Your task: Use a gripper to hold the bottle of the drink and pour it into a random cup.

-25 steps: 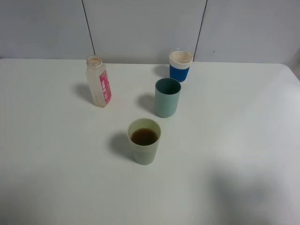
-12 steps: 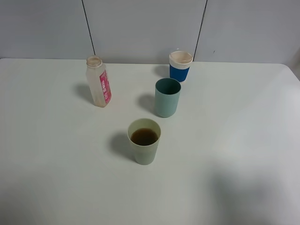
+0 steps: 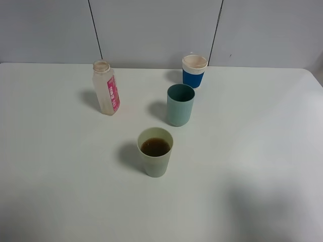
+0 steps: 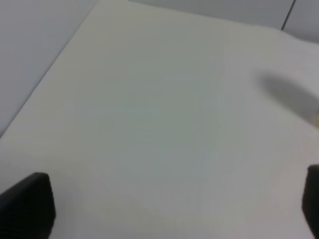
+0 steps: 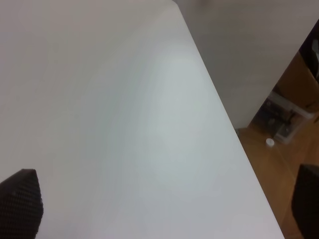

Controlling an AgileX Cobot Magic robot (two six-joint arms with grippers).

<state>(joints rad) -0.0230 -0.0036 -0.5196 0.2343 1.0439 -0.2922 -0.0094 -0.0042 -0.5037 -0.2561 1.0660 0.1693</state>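
My left gripper [image 4: 164, 209] stands wide over bare table [image 4: 164, 114], holding nothing. The right gripper [image 5: 169, 209] looks spread too, though I see only its fingertips [image 5: 22, 199] near the table's edge. Farther out, the bottle [image 3: 106, 94] stands upright and looks nearly drained. The cup [image 3: 155, 152] holds the drink [image 3: 155, 146], with the teal tumbler [image 3: 180, 104] and blue cup [image 3: 194, 71] behind.

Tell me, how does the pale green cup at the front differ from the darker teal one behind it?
The pale yellow-green cup holds dark brown drink; no liquid shows in the teal cup from this angle. The pale cup stands nearest the camera, the teal one farther back and to the right, near the blue cup. Their colours differ: light yellowish green against deeper teal. Both are plain, tapered, upright tumblers without handles.
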